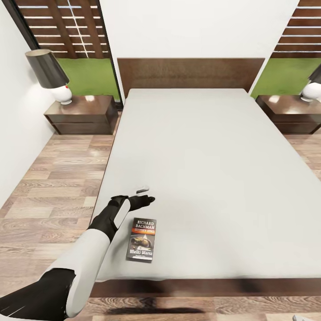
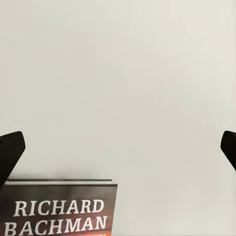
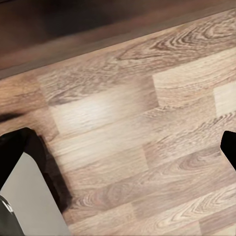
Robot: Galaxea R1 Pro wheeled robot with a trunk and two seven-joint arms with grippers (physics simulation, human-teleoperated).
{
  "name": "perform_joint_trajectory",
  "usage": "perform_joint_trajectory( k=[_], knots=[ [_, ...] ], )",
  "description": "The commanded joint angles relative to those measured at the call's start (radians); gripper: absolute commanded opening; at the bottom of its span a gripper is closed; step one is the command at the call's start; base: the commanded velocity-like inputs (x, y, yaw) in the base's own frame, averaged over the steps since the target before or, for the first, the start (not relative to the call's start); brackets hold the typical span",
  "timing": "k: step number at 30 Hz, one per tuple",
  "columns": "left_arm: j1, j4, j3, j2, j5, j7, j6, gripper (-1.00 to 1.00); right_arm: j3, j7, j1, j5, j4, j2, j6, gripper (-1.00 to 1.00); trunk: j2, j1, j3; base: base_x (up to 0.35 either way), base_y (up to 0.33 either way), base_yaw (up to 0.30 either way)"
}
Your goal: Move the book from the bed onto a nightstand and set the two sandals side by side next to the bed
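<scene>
Overhead, from the head view, the book (image 1: 141,239) lies flat near the foot of the bed (image 1: 200,147), just beside the left end effector (image 1: 143,196), which hovers past its top edge with fingers apart. A nightstand (image 1: 82,114) stands well apart. Thin, light and fairly stiff, the book likely needs pinching across an edge.

At the left wrist, fingertips (image 2: 11,150) stand wide over mattress, the book's author-name end at the lower left.

Rightward, the right end effector (image 3: 118,147) hangs open above the floor (image 3: 147,123).
</scene>
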Motion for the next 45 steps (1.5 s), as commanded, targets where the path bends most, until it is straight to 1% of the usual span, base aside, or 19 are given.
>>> perform_joint_trajectory(
  k=[1,45],
  knots=[
    [0.0,-0.001,0.0,0.0,0.002,-0.001,0.005,1.0,-0.008,0.008,-0.001,-0.003,0.001,0.0,-0.002,1.0,-0.008,0.004,-0.004,0.0,0.0,0.0],
    [-0.001,-0.001,0.0,0.0,0.002,-0.001,0.005,1.0,-0.007,0.008,-0.001,-0.003,0.001,0.0,-0.002,1.0,-0.316,0.173,-0.142,0.0,0.0,0.0]
  ],
)
